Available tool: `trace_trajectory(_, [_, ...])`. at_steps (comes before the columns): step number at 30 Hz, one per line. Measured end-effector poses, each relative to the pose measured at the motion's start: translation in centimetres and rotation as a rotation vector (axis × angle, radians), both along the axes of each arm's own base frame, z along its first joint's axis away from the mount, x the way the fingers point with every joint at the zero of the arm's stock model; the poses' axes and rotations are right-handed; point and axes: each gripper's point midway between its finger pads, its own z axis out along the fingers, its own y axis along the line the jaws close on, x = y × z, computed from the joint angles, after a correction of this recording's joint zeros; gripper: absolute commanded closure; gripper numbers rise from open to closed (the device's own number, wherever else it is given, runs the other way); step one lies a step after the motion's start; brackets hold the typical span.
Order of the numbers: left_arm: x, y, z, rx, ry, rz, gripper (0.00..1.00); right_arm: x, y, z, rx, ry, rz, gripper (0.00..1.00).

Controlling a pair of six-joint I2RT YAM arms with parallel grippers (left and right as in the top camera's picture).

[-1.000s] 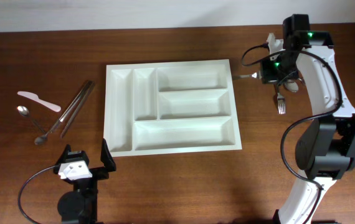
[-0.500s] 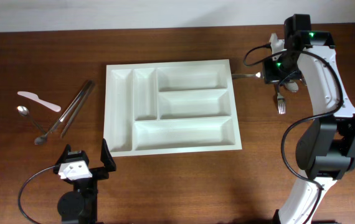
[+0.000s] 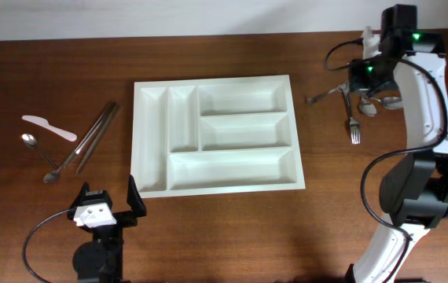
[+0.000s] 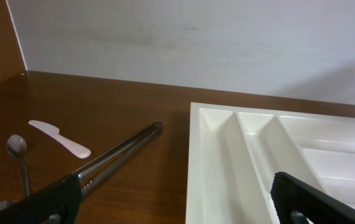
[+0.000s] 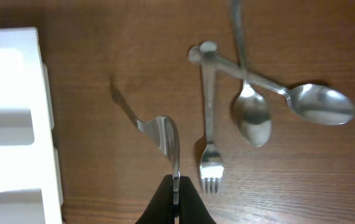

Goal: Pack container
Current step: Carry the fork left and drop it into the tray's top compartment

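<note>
Pinching a metal utensil over the table, the right claw hangs beyond the right side of the white container lying mid-table, while the left claw gapes empty by its near-left corner.

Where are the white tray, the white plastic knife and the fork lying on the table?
white tray (image 3: 244, 113): overhead view, divider wall between two long compartments.
white plastic knife (image 3: 49, 126): overhead view, its middle.
fork (image 5: 209, 112): right wrist view, middle of its handle.
</note>
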Motion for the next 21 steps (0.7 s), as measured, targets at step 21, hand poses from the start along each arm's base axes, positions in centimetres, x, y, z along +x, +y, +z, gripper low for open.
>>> trace_trajectory(21, [0.0,0.0,0.0,0.0,0.0,0.0,0.01,2.5,0.0,6.5,0.0,-0.177,0.003,0.96])
